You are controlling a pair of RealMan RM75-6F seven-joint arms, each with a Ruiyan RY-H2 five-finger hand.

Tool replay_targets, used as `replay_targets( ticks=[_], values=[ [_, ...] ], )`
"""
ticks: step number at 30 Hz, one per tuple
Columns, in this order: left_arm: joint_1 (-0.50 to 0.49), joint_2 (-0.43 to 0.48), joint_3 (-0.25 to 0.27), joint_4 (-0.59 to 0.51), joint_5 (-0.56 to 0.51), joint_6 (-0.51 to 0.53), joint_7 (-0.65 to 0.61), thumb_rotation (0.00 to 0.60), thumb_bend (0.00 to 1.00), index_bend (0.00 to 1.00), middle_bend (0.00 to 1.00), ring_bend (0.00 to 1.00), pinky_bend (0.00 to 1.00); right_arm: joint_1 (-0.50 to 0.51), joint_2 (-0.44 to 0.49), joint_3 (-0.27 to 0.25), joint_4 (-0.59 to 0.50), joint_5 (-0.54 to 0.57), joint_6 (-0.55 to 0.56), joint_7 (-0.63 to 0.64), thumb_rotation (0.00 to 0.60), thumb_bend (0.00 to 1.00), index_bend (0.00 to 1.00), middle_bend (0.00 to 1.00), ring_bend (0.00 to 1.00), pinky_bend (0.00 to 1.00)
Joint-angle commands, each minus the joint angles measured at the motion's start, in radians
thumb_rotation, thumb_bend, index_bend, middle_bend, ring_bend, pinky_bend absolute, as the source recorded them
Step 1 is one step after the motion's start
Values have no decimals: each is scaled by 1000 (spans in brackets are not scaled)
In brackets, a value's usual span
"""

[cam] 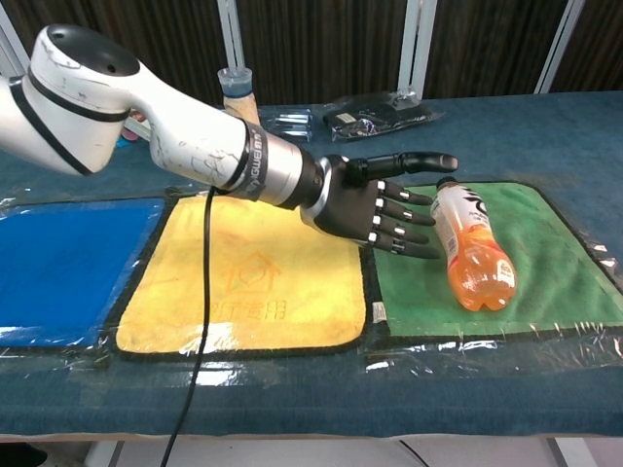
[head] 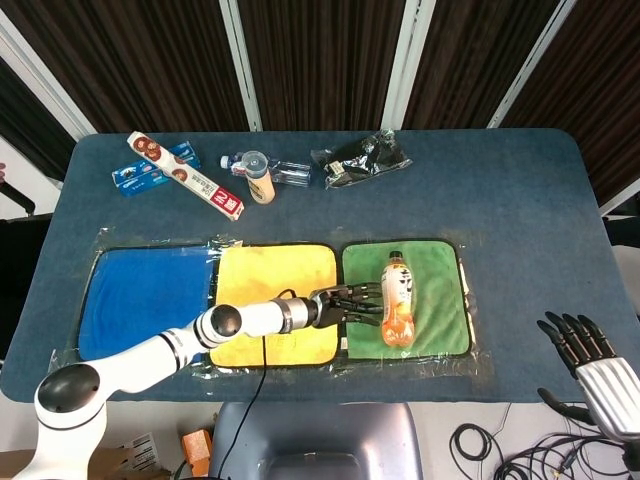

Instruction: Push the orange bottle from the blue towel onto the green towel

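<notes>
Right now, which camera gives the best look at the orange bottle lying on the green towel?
The chest view: the orange bottle appears large and close, lying on its side on the green towel, label visible, beside the left hand. The head view shows the bottle small from above, but places it clearly within the towel's edges.

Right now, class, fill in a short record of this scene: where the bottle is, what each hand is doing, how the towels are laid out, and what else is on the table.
bottle: orange bottle lies on its side on the green towel, cap toward the back
left hand: left hand flat, fingers straight, beside the bottle over the yellow-green seam; holds nothing
right hand: right hand off the table's near right corner, fingers apart
towels: blue towel, yellow towel, green, left to right
back of table: boxes, small bottle, black bag
</notes>
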Motion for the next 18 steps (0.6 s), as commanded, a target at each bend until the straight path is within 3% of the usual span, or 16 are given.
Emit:
replay_targets(
  ticks=[1,6,10,11,12,13,14,17,18],
  values=[
    [54,59,-6,-112,63,133,78,600,54,0,9,0,184,-1,0,0,0,-1,2,-1,600,149,0,46,5,0],
    [164,212,54,-343,172,315,189,600,58,0,23,8,166,-5,-2,2,-1,3,8,-5,600,149,0,46,5,0],
    [203,270,88,-428,217,388,236,600,63,0,25,12,163,-7,-5,3,-1,5,11,-10,600,149,0,46,6,0],
    [223,310,116,-469,259,441,283,600,69,0,22,13,162,-7,-6,4,-2,5,10,-15,600,149,0,46,5,0],
    [298,415,199,-537,444,663,482,600,80,0,17,13,161,-6,-10,4,-3,7,5,-27,600,149,0,46,5,0],
    [412,467,261,-650,578,926,626,600,89,0,14,13,158,-5,-13,6,-8,12,-1,-37,600,149,0,46,5,0],
    [482,484,304,-689,661,1088,719,600,104,0,12,11,152,-4,-15,8,-11,16,-4,-43,600,149,0,46,5,0],
    [671,517,425,-672,895,1471,880,600,121,0,11,1,129,-2,-22,15,-19,33,-15,-66,600,149,0,46,5,0],
    [720,530,460,-653,941,1546,885,600,122,0,8,0,123,-2,-26,18,-22,39,-19,-75,600,149,0,46,5,0]
  ],
)
